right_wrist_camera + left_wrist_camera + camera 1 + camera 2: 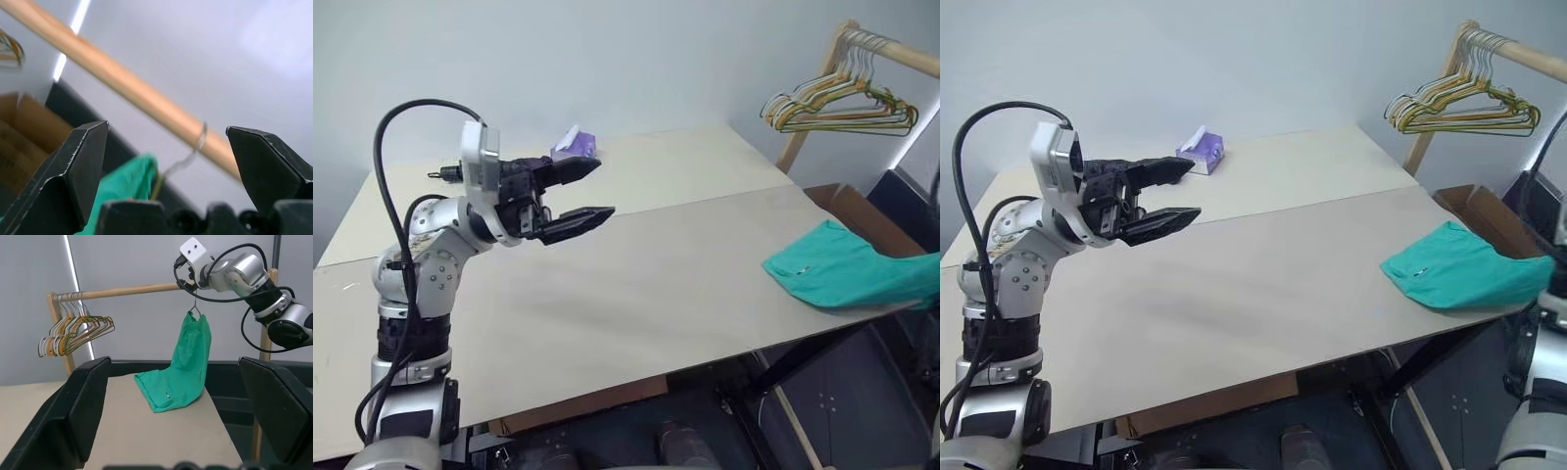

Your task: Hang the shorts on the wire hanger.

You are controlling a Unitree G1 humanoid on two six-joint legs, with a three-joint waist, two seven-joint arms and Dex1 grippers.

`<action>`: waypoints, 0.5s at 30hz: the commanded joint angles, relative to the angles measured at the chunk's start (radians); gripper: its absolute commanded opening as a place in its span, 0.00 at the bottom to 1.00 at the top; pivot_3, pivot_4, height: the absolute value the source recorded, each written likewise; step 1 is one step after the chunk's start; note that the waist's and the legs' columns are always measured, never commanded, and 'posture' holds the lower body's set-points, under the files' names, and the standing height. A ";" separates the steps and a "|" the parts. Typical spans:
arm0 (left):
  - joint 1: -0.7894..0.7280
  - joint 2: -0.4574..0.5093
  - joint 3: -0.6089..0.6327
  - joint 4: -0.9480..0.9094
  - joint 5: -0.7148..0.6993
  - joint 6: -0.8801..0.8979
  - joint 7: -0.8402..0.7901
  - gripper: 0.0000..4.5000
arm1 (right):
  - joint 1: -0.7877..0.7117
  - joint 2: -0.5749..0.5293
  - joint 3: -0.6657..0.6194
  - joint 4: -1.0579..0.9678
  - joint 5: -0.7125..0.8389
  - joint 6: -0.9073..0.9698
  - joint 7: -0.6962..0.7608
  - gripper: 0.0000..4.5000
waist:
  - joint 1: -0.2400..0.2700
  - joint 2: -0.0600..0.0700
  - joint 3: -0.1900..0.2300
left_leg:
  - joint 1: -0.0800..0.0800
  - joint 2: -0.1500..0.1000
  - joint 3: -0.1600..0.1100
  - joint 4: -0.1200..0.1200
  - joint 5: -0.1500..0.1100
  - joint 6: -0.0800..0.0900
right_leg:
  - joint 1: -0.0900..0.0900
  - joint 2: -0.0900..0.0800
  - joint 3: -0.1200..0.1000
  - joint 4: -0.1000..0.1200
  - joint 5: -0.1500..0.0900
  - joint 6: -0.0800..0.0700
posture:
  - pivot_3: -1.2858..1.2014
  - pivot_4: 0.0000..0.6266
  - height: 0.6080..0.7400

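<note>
Plainly, the nearest risk is slight: the left gripper hovers with its jaws spread and empty at the left of the head view, well apart from the cloth. Further out, the shorts hang at the centre of the left wrist view, their lower end resting on the table edge. That drag could tug them askew or slide them off the wire hanger. Furthest, the hook meets the wooden rod; I cannot tell how well it is seated. The right gripper stands wide open, holding nothing, the hook between its fingers in its own view, the shorts below. A finger catching the wire on withdrawal would likely unhook everything.
</note>
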 commanded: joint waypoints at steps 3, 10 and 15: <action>0.035 0.037 0.035 -0.022 0.025 -0.016 0.043 1.00 | 0.035 0.085 0.074 -0.195 0.047 -0.117 0.157 0.99 | -0.003 -0.001 0.000 | 0.001 0.000 0.000 0.000 0.000 0.000 | 0.001 0.000 0.000 0.000 0.000 0.000 | 0.49 0.00 1.00; 0.143 0.092 0.077 -0.099 0.038 0.004 0.120 1.00 | 0.151 0.145 0.244 -0.265 0.065 -0.185 0.375 0.99 | 0.044 -0.005 0.001 | 0.000 -0.001 -0.003 0.000 0.000 0.000 | 0.001 0.000 0.000 0.000 0.003 -0.006 | 0.54 0.00 1.00; 0.213 0.094 0.090 -0.131 0.051 0.007 0.185 1.00 | 0.233 0.129 0.340 -0.287 0.089 -0.312 0.555 0.99 | 0.118 -0.007 0.002 | -0.001 -0.001 -0.002 0.000 0.000 0.001 | 0.000 0.000 -0.002 -0.002 0.004 -0.006 | 0.55 0.00 1.00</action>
